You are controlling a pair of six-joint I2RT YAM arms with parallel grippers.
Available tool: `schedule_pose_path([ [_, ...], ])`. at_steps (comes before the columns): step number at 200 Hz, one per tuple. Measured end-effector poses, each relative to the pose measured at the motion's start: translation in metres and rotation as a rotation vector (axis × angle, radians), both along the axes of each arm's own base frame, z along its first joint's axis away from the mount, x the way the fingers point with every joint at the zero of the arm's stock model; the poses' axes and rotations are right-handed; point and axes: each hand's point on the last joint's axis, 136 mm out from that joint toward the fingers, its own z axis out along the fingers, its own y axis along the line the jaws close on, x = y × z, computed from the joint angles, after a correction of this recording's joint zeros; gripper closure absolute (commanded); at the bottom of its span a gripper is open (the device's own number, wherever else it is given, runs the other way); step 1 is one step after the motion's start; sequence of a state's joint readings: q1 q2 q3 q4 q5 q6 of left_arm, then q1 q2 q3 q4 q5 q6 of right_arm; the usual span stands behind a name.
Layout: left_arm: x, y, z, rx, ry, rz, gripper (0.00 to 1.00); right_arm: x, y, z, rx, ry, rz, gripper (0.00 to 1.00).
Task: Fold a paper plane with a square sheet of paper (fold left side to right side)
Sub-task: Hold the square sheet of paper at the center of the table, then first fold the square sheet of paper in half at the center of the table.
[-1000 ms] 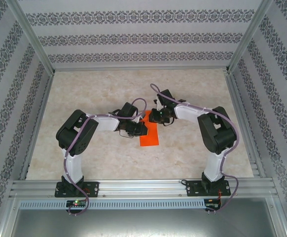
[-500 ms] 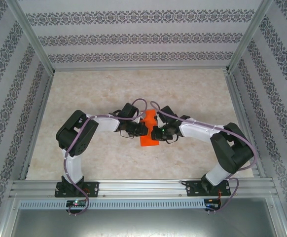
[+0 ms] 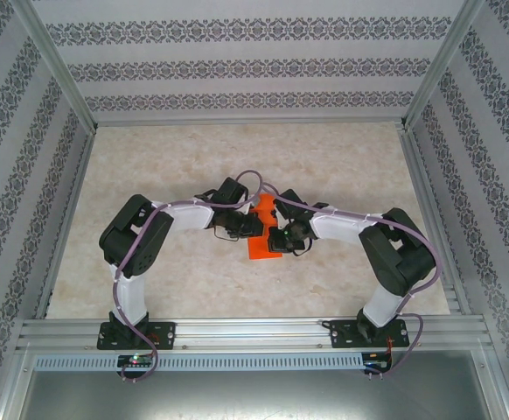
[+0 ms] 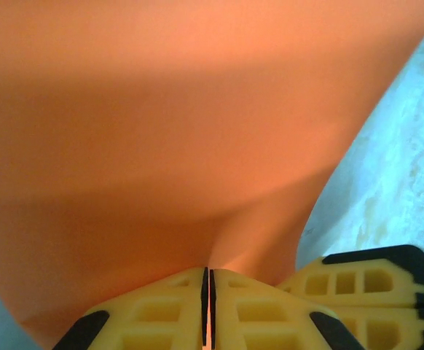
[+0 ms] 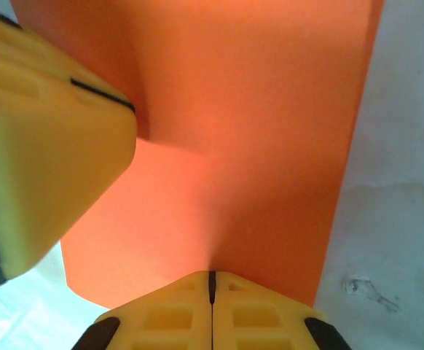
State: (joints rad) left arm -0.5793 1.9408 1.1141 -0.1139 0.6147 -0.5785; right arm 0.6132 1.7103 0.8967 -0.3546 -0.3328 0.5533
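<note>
my left hand (image 4: 206,271): fingers together, pinching edge of square sheet of paper (image 3: 261,248) | my right hand (image 5: 212,274): fingers together, pinching same sheet, just beside my left | paper: narrow orange strip, mid worktop (image 3: 167,166), between both hands

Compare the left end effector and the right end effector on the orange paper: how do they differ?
The left yellow-fingered end effector reaches the thin bright orange paper sheet from its left side; the right yellow-fingered end effector comes from its right. The left one sits slightly farther up the sheet, the right one nearer the arm bases. Both are shut, tips at the paper, close beside each other.
</note>
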Motion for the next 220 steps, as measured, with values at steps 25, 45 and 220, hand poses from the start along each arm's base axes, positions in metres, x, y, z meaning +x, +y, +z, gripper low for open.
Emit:
schedule_pose_path([
  [25,0.011,0.001,0.005,0.004,-0.025,0.013,0.87,0.000,0.000,0.000,-0.005,0.002,0.009,0.95],
  [45,0.014,0.002,0.003,0.013,-0.032,0.016,0.87,0.000,0.000,-0.001,-0.006,0.004,0.010,0.96],
  [220,0.092,0.060,-0.002,0.052,-0.092,0.195,0.87,-0.001,-0.001,-0.001,-0.007,-0.005,0.027,0.96],
])
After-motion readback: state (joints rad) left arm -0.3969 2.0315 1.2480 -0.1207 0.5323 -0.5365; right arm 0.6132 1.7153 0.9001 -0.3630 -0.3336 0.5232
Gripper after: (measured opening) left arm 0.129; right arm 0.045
